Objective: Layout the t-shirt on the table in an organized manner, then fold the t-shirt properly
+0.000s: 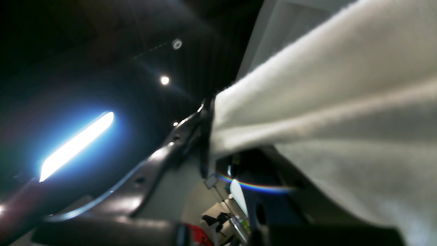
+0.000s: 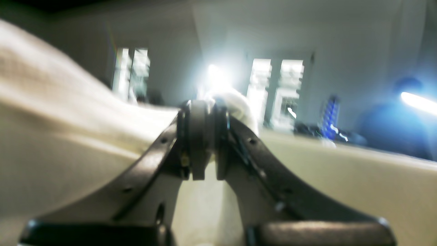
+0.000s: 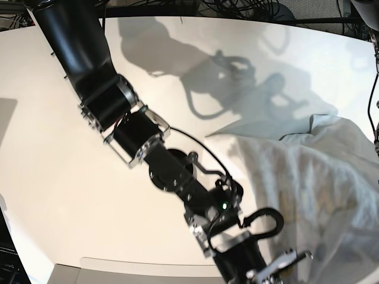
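Note:
The white t-shirt (image 3: pixel 314 177) hangs lifted over the right side of the white table (image 3: pixel 53 177), its print hidden, with a shadow on the tabletop behind it. In the left wrist view my left gripper (image 1: pixel 209 126) is shut on a bunched edge of the t-shirt (image 1: pixel 324 85), and the camera looks up at the dark ceiling. My right gripper (image 2: pixel 206 136) is shut on a fold of the t-shirt (image 2: pixel 61 130), which drapes off to the left. The right arm (image 3: pixel 148 142) runs diagonally across the base view to the bottom edge, where its fingertips are out of view.
A grey panel (image 3: pixel 5 118) shows at the left edge. Cables (image 3: pixel 237 7) lie beyond the table's curved far edge. A thin cable of the left arm (image 3: pixel 375 89) hangs at the right edge. The table's near edge has a grey strip (image 3: pixel 118 269).

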Motion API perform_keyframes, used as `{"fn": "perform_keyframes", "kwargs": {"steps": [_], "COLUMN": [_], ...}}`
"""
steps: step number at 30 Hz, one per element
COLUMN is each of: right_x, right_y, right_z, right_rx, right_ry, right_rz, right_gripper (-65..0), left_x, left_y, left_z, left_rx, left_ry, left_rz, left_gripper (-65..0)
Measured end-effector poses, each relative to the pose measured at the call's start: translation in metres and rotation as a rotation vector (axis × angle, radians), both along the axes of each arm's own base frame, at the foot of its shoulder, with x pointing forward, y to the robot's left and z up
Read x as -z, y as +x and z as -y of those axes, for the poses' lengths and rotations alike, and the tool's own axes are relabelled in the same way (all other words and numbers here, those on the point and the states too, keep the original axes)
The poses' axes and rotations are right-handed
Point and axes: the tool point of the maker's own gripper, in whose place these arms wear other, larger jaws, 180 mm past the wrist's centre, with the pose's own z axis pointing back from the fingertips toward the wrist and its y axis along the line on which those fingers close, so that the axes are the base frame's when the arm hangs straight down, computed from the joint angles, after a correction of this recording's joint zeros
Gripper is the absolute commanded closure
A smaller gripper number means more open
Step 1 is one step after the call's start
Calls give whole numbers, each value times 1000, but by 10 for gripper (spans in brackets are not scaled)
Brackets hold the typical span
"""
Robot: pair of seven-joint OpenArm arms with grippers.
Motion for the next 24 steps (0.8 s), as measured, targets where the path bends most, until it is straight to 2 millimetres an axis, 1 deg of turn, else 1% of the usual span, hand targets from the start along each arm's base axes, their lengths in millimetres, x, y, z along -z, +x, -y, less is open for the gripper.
{"fn": "perform_keyframes", "kwargs": {"steps": [2,4,5,8,10,11,12,13,15,16,18,20,21,22,24], "right_x": [-27,-50,-58,-77,-80,-77,-69,-55,-18,5,48,90,108,125,149], "right_y": [-5,-10,-13,-33,-48,-53,-55,-54,-43,-37,-30,-28,-29,-31,-37], "right_z": [5,19,28,53,68,72,72,70,63,64,68,70,71,72,78], "right_rx": [-43,-77,-88,-125,-139,-144,-152,-158,-163,-156,-130,-117,-114,-110,-104], "right_ry": [71,168,216,329,390,403,407,400,359,332,282,227,200,165,116], "right_rz": [35,56,65,105,133,133,107,56,-93,-166,-284,-410,-468,-522,-588], "right_gripper": [0,0,0,0,0,0,0,0,0,0,0,0,0,0,0], "left_x": [-4,-10,-14,-30,-33,-33,-32,-30,-19,-11,11,28,36,48,78], "left_y": [-3,-4,-5,-12,-14,-13,-13,-12,-8,-5,7,14,15,17,24], "left_z": [0,2,2,6,9,10,10,8,6,7,5,9,11,12,12], "left_rx": [-5,3,7,13,18,23,22,19,11,14,26,46,57,56,68], "left_ry": [7,19,15,36,48,54,51,44,37,39,18,-3,-6,-17,-63], "left_rz": [15,30,40,89,103,101,97,92,58,32,-49,-86,-95,-117,-190], "left_gripper": [0,0,0,0,0,0,0,0,0,0,0,0,0,0,0]}}
